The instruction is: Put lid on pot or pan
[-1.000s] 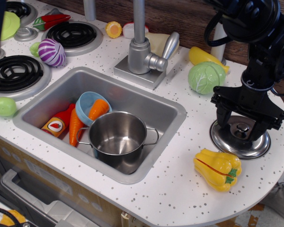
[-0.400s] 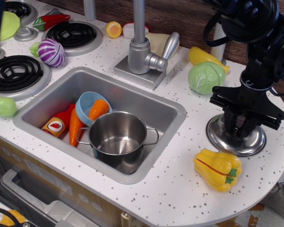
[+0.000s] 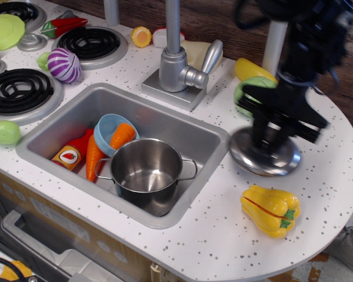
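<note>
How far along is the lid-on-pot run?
Done: the claw is shut on the lid. In hand: the lid hangs tilted and motion-blurred at the sink's right edge. Left: carry it over the open pot, which stands in the sink, and set it down.

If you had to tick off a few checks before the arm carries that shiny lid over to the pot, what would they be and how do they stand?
1. Pincer closed on the lid: ok, it appears to grip the centre, though blurred.
2. Lid clear of the counter: cannot tell, motion blur.
3. Pot upright with open mouth: ok.
4. Pot empty: ok, nothing visible inside.
5. Path across the sink rim free: ok; the yellow pepper lies to the side.
6. Blue cup beside the pot may touch it: cannot tell.
</note>
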